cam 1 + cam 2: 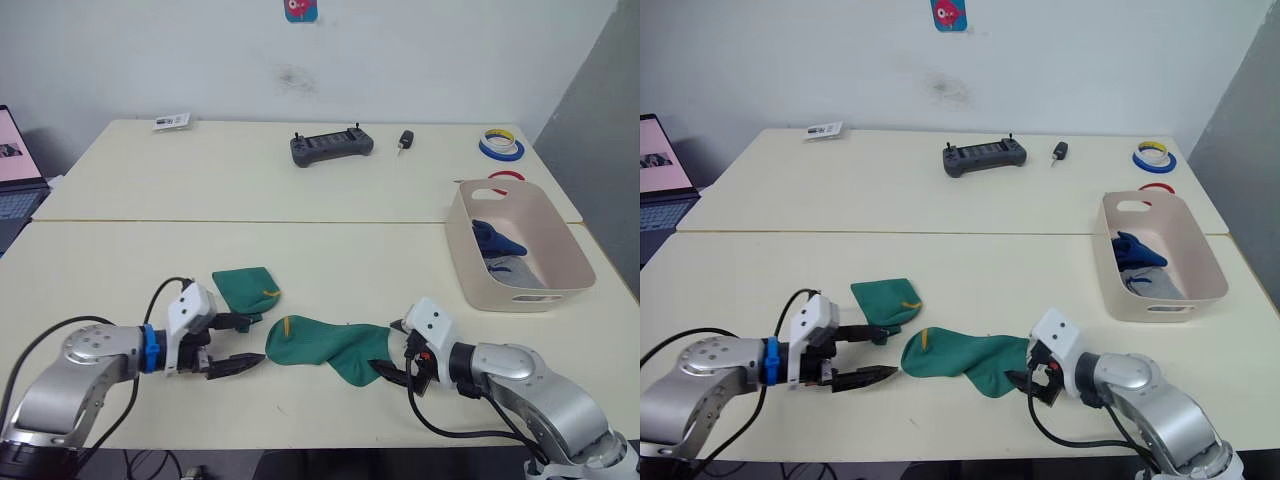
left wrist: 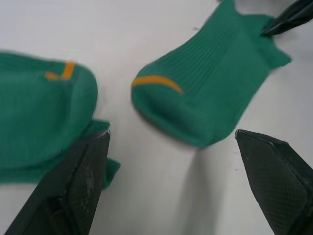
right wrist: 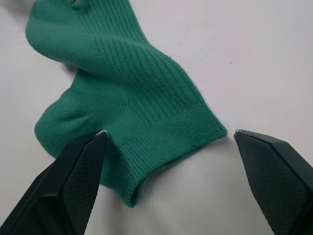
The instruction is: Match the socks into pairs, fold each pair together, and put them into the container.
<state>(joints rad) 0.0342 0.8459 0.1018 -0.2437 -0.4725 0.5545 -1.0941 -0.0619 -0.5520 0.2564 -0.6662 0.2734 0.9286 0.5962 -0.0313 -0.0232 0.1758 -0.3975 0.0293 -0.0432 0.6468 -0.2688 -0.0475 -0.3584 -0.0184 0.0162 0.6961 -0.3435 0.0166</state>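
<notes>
left gripper (image 1: 236,345) gaping wide between folded green sock with yellow mark (image 1: 246,289) and flat green sock (image 1: 325,347); right gripper (image 1: 397,352) spreading wide around its cuff; pale pink plastic tub (image 1: 560,262) sitting far right, holding blue sock (image 1: 497,240); no legible writing.

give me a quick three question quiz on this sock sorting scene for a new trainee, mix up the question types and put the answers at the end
1. True or false: both green socks are already in the container.
2. Multiple choice: the cuff end of the stretched-out green sock lies between the open fingers of which gripper? A) left gripper B) right gripper C) neither
3. Fill in: the socks visible inside the container are blue and ____.

Key
1. False. The stretched-out green sock and the second green sock both lie on the table.
2. B.
3. Grey. A blue sock lies above a grey sock.
</notes>
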